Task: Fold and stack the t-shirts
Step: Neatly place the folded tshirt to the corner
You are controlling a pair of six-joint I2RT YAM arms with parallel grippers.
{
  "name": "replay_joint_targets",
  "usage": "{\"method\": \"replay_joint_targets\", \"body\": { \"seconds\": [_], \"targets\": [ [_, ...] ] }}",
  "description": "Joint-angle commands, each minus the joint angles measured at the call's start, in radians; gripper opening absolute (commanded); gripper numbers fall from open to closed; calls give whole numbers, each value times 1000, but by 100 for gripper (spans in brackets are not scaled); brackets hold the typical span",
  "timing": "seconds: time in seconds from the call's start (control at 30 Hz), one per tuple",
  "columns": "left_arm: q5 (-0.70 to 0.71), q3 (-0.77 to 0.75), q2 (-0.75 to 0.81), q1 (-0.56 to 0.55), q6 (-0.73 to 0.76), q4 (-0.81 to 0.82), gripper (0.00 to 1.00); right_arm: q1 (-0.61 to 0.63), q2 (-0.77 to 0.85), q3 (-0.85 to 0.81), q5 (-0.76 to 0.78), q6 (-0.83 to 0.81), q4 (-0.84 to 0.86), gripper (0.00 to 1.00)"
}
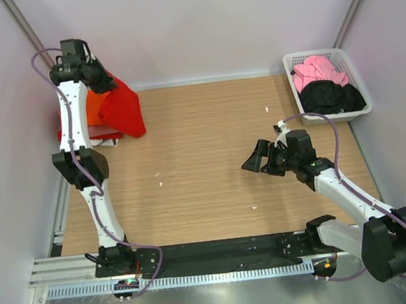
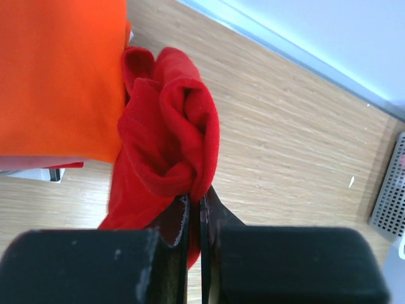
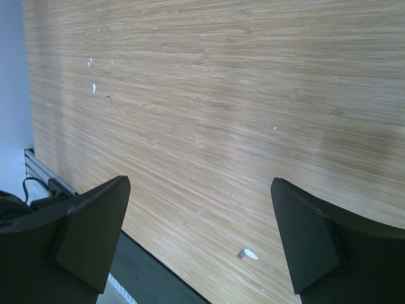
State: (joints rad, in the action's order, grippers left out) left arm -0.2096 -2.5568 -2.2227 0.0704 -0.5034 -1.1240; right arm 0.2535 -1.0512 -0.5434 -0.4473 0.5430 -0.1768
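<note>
A bright red t-shirt [image 1: 125,109] hangs bunched at the table's far left, pinched in my left gripper [image 1: 102,79], which holds it above the wood. In the left wrist view the red cloth [image 2: 168,136] is caught between the shut fingertips [image 2: 195,201]. A folded orange t-shirt [image 1: 93,114] lies under and left of it, also seen in the left wrist view [image 2: 60,76]. Pink [image 1: 319,70] and black [image 1: 331,96] t-shirts sit in the white basket [image 1: 295,89]. My right gripper [image 1: 260,159] is open and empty over bare wood [image 3: 202,209].
The white slatted basket stands at the far right against the wall. A white object [image 1: 105,140] lies beneath the orange shirt. Small white specks [image 1: 160,181] dot the wooden table. A black strip and metal rail [image 1: 220,254] run along the near edge.
</note>
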Motion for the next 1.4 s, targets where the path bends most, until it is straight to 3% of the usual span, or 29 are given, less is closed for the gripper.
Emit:
{"method": "replay_joint_targets", "body": {
  "seconds": [0.0,0.67,1.2,1.37],
  "targets": [
    [-45,-71,93,8,11,47,0,3,14,0,-22,-11,53,100],
    [-100,-57,190,154,-40,153,0,3,-7,13,-44,-5,79,100],
    [-139,-83,52,193,40,170,3,3,-18,22,-37,-6,82,100],
    [-79,-117,-5,201,60,174,3,4,-27,25,-36,-6,82,100]
  ]
}}
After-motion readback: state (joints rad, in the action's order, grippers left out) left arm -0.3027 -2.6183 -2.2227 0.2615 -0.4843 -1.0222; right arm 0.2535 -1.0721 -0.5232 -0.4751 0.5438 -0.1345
